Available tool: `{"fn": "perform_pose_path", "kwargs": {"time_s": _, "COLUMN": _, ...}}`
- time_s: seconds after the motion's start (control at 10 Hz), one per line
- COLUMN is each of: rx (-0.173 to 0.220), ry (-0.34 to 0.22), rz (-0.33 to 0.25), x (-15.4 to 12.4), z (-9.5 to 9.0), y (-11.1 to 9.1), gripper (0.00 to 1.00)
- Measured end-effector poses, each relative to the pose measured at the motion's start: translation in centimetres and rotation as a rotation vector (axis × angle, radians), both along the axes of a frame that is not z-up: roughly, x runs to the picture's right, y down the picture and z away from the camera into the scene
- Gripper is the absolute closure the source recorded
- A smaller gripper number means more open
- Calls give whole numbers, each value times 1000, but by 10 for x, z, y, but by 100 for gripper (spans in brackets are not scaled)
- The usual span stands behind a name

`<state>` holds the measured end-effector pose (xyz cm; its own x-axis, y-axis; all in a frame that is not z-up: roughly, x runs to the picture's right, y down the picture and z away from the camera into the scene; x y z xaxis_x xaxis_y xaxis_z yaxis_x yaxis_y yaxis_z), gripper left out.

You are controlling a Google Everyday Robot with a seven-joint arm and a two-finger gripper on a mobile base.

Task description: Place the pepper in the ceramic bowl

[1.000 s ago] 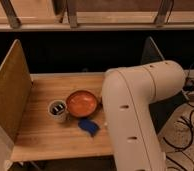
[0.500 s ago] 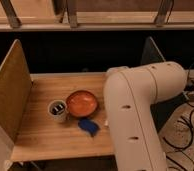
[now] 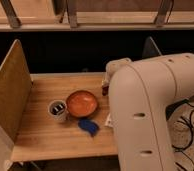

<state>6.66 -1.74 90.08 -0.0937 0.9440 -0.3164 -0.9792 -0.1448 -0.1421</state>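
The ceramic bowl (image 3: 82,103) is round, glossy and orange-red. It sits in the middle of the wooden table and looks empty. My big white arm (image 3: 145,110) fills the right side of the view. The gripper (image 3: 108,84) hangs at the arm's far end, just right of and behind the bowl, low over the table. A small dark shape (image 3: 105,91) shows at its lower end. I cannot tell whether that shape is the pepper. No pepper shows anywhere else.
A pale cup (image 3: 57,109) with dark contents stands just left of the bowl. A flat blue object (image 3: 89,126) lies in front of the bowl, with a white item (image 3: 109,120) beside it at the arm's edge. Upright wooden panels (image 3: 10,90) wall the table's sides.
The arm has shifted slightly, and its pale wrist end now shows behind and right of the bowl. The bowl, cup and blue object have not moved.
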Motion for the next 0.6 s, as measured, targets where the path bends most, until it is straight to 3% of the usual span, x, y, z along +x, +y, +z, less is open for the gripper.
{"fn": "perform_pose_path", "kwargs": {"time_s": 0.3, "rx": 66, "ry": -88, "rz": -80, "x": -43, "z": -40, "y": -1, "gripper": 100}}
{"fn": "perform_pose_path", "kwargs": {"time_s": 0.6, "rx": 73, "ry": -210, "rz": -154, "x": -93, "z": -77, "y": 24, "gripper": 100}}
